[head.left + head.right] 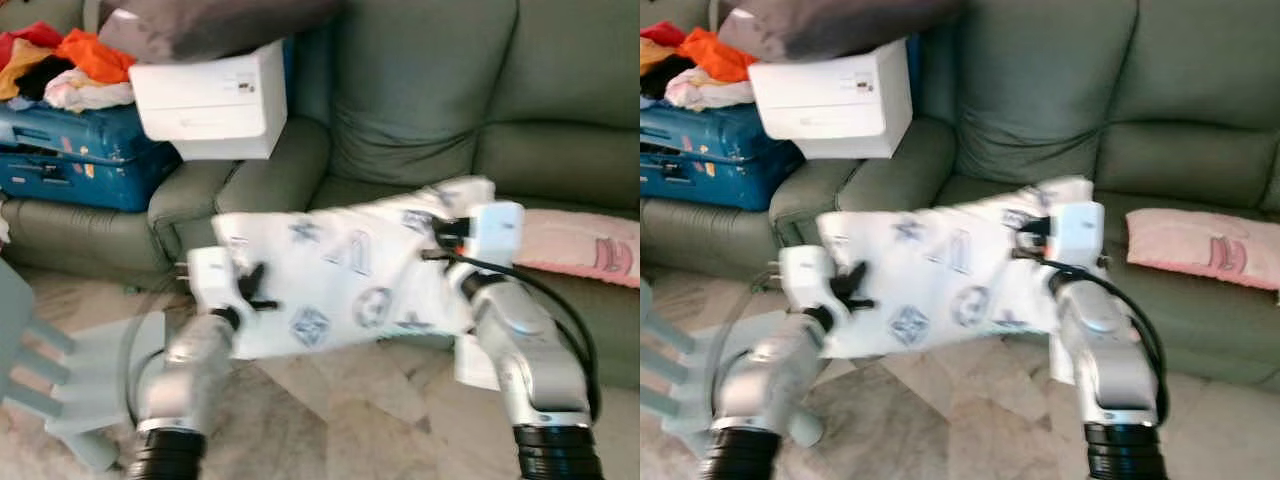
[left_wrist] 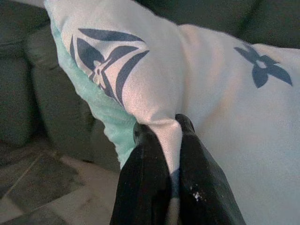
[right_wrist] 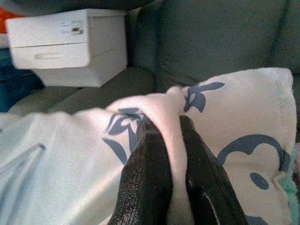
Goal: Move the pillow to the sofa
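Both grippers, left gripper [image 2: 163,129] and right gripper [image 3: 165,123], pinch a white blue-patterned pillow [image 1: 340,275] held aloft just before the green sofa [image 1: 420,110] at twelve o'clock; carrying is nearly done, setting down remains

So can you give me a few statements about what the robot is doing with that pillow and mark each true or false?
1. Both grippers pinch the white pillow. True: the left gripper and the right gripper each hold a fold of it.
2. The pillow already lies on the sofa seat. False: it is held up in front of the green sofa.
3. A white box sits on the sofa's armrest. True.
4. The sofa seat holds a blue cushion. False: a pink cushion lies there.
5. The suitcase is red. False: it is blue.
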